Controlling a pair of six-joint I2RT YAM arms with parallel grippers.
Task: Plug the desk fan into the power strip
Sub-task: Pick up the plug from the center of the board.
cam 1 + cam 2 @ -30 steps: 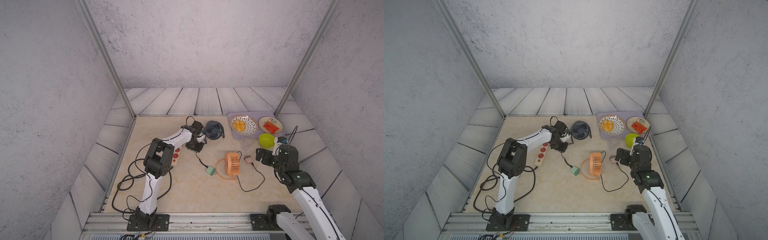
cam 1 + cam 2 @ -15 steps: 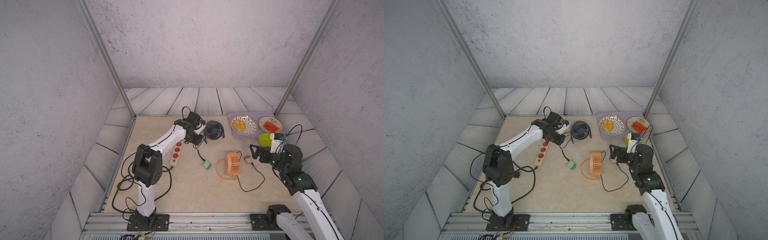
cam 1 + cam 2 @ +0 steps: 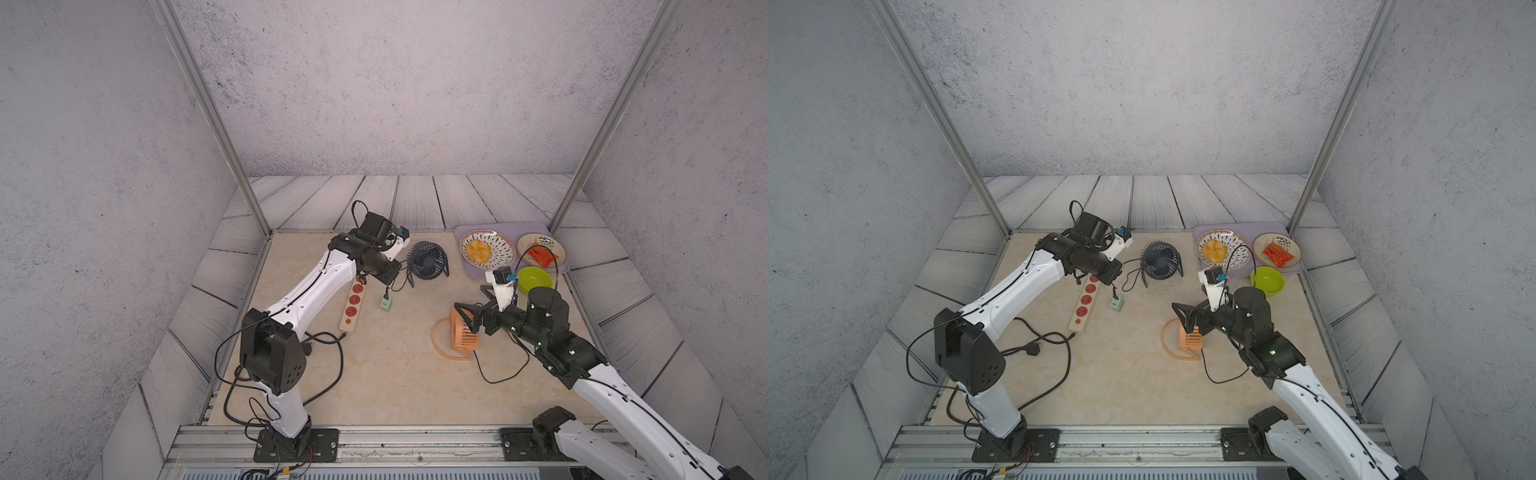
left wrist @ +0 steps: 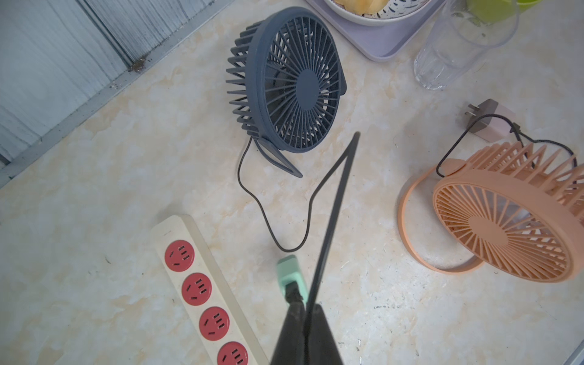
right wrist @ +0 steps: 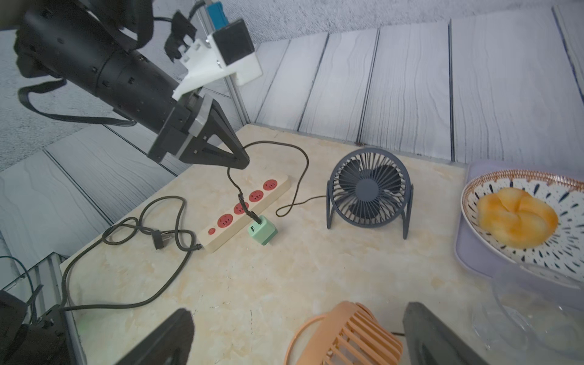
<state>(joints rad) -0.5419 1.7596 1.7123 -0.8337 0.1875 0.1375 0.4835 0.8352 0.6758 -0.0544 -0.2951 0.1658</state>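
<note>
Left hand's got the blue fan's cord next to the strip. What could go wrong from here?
1. The left hand is shut on the black cord, not on the green adapter below it. The adapter may swing or twist, so its prongs could miss the sockets of the power strip.
2. Pulling by the cord might drag or tip the blue fan.
3. The right hand stands open over the orange fan and could knock it over.

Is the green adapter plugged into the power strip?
No, the green adapter is beside the power strip, in no socket.
</note>
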